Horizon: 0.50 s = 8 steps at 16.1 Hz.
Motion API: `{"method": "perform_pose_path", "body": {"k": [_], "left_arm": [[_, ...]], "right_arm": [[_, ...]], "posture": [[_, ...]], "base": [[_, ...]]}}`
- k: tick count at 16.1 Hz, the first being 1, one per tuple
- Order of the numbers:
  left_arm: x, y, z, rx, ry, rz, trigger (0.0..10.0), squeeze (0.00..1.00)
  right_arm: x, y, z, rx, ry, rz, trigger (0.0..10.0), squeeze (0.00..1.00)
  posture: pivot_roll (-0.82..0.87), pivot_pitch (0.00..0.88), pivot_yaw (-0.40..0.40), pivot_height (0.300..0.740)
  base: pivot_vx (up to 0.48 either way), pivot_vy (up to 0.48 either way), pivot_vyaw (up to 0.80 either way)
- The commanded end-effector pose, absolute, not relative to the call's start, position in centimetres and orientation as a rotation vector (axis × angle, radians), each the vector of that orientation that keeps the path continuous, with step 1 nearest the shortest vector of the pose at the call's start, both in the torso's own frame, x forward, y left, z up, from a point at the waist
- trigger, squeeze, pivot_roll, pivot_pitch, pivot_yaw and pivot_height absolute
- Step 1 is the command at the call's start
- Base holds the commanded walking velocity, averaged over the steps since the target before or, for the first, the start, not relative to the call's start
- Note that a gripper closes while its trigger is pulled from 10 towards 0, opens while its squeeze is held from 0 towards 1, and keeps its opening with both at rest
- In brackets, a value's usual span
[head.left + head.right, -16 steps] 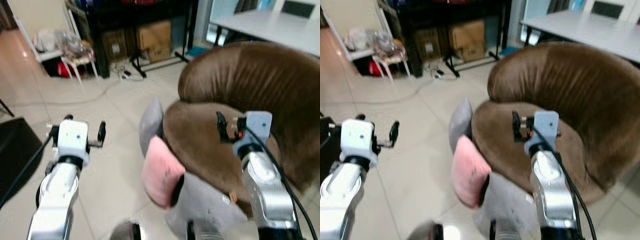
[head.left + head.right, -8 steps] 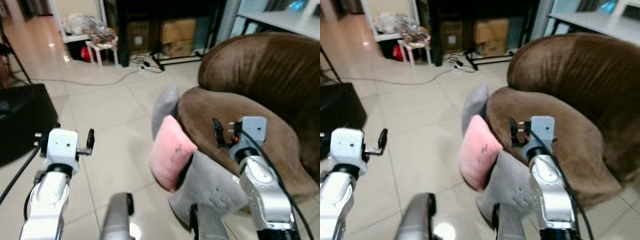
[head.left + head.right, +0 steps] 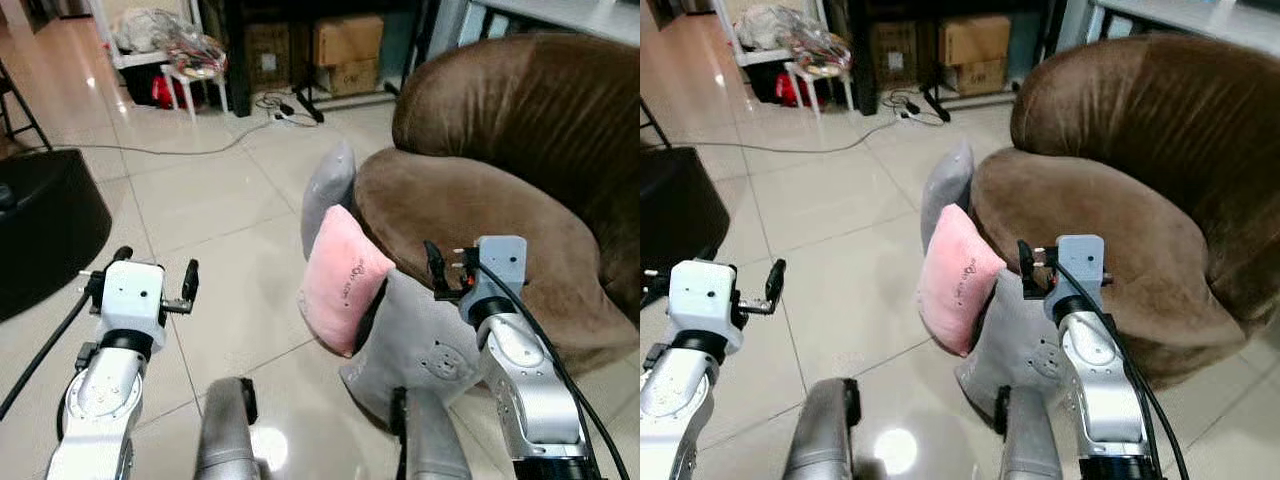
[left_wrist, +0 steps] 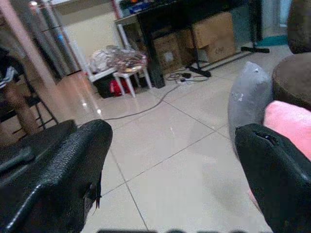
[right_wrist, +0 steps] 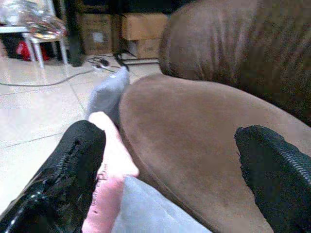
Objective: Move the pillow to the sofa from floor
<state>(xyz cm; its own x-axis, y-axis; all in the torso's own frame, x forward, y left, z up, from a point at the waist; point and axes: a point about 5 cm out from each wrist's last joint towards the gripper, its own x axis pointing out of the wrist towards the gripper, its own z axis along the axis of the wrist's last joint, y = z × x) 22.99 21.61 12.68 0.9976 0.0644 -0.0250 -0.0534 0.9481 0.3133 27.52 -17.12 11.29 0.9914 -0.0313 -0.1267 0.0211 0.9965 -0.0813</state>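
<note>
Both grippers, left [image 3: 155, 281] and right [image 5: 170, 170], spread, empty; pink pillow [image 3: 343, 278] propped against sofa [image 3: 470, 210].

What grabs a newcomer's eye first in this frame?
The soft pink pillow stands on the tiled floor, leaning among grey cushions against the big brown velvet sofa. Both grippers, left and right, hover open and empty before it.

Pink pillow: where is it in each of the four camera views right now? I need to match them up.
Left eye view: pink pillow at centre, leaning on the brown sofa.
Right eye view: centre, same lean.
Left wrist view: right edge, past the pincer's black finger.
Right wrist view: lower left, beside a black finger.
Shared landmark: the grey pillow behind it.
</note>
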Motion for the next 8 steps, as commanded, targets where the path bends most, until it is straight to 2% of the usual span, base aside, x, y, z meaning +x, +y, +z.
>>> {"method": "perform_pose_path", "body": {"k": [1,7,8], "left_arm": [[23.21,21.3,13.05,0.316,0.015,0.044,10.0,0.0],[23.04,21.22,12.96,0.32,0.02,0.04,10.0,0.0],[23.01,21.2,12.95,0.321,0.021,0.04,10.0,0.0]], "right_arm": [[27.68,-17.38,11.89,-0.092,0.105,-0.037,10.0,0.0],[27.66,-17.0,11.85,-0.126,0.116,0.022,10.0,0.0],[27.66,-16.94,11.81,-0.138,0.117,0.037,10.0,0.0]], "posture": [[-0.1,0.0,0.002,0.553],[-0.1,0.0,-0.002,0.553],[-0.09,0.0,-0.004,0.553]], "base": [[0.3,0.0,0.0],[0.295,0.0,0.0],[0.274,0.0,0.8]]}}
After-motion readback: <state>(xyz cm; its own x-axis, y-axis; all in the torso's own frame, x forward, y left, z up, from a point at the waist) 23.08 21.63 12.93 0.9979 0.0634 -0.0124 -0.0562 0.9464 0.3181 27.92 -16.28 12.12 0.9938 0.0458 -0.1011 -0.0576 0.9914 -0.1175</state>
